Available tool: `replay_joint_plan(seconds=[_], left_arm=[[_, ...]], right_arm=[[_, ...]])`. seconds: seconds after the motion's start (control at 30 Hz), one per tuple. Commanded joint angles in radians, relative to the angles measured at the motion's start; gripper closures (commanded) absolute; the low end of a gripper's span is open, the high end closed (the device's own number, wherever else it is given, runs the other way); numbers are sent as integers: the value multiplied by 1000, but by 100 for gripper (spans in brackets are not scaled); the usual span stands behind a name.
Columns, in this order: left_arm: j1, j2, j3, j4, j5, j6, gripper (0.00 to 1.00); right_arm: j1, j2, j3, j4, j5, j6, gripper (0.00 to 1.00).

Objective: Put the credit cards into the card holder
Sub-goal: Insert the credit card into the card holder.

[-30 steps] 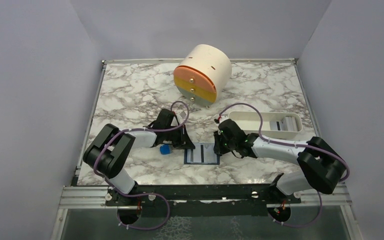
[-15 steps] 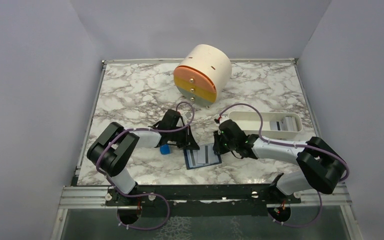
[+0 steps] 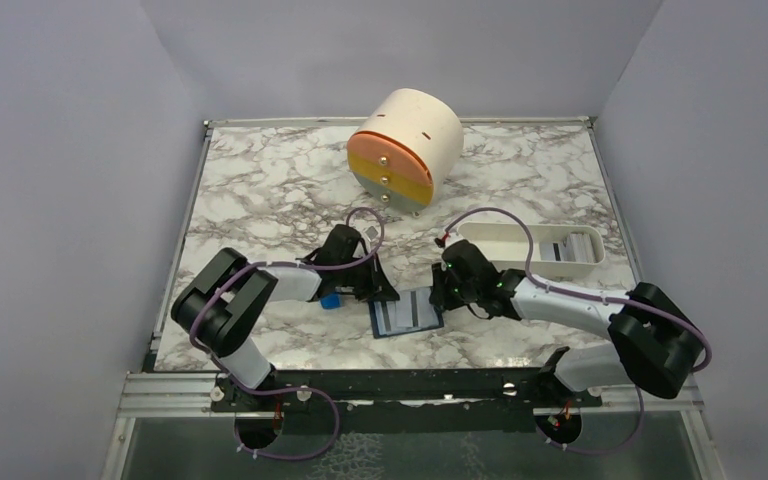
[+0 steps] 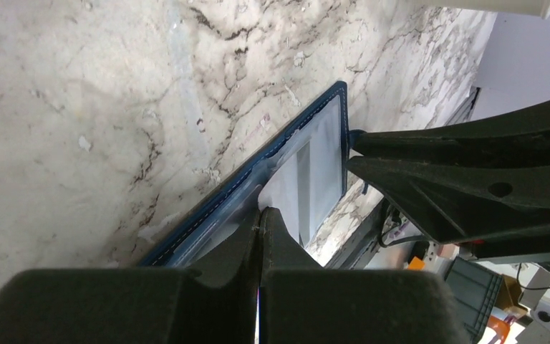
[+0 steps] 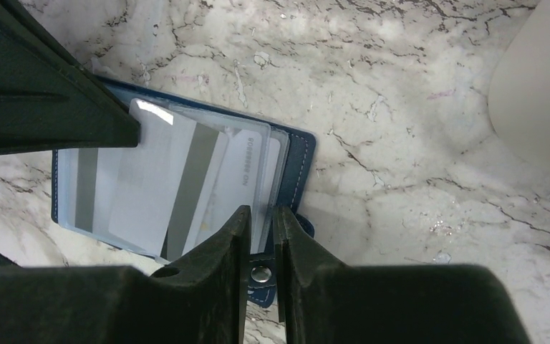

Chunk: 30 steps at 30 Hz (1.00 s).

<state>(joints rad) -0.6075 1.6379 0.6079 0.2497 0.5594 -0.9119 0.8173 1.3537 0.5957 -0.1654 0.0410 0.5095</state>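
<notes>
Left claw: your left gripper was clenched shut, tips on the card holder.
Right claw: your right gripper was barely parted over the snap tab; I cannot tell whether it grasped anything.
Card holder: open on the marble table, between both grippers.
Credit cards: the credit cards overlapped inside it.
Writing: one card's small print was unreadable.

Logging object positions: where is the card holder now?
In the top view the card holder lies open, front of centre, between the left hand and the right hand.
</notes>
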Motion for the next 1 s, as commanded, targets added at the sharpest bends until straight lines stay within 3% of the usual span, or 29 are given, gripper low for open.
replay_joint_plan(seconds=[0.0,0.87,0.97], left_arm=[[-20,-50,-40,26,-81,-45,100],[-140,-91,-89,137,-216,-176,100],[-140,-127,-92,135,-226,-168,72]], right_arm=[[5,-31,-30,-16,7,46,81],[5,-107,-91,-7,-37,142,83],[5,-144,-63,-69,-2,123,80]])
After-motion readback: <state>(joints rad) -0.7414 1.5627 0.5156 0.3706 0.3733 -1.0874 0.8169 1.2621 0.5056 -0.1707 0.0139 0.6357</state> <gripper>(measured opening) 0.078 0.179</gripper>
